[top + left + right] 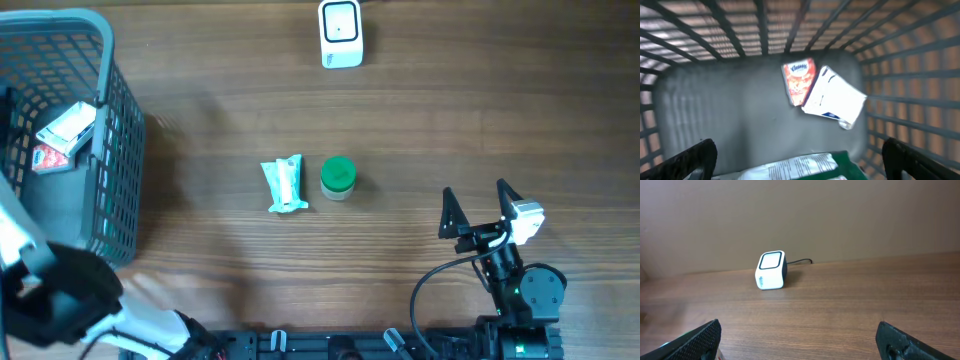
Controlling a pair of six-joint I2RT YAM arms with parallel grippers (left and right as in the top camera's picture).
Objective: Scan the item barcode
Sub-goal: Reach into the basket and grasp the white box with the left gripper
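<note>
Fingers (687, 160) of the left gripper (799, 146) are spread wide with nothing between them, hanging inside the grey basket (715, 30). Right beneath them, at the near edge, lies a green-and-white packet (790, 167). Further ahead on the basket floor is a red Kleenex tissue pack (800, 82), with a white box (835, 97) touching its right side. Any of these could be the item, and none is picked up.

Right gripper (475, 192) is just as wide and empty, with the white scanner (771, 270) well ahead of its fingers, slightly left. By my read, picking, carrying and presenting the barcode are all to come.

Only the overhead shows a teal pouch (285, 183) and a green-lidded jar (338, 175) side by side on the table (500, 100), ahead-left of the right fingers. Only the left wrist shows the packet under the fingertips.
</note>
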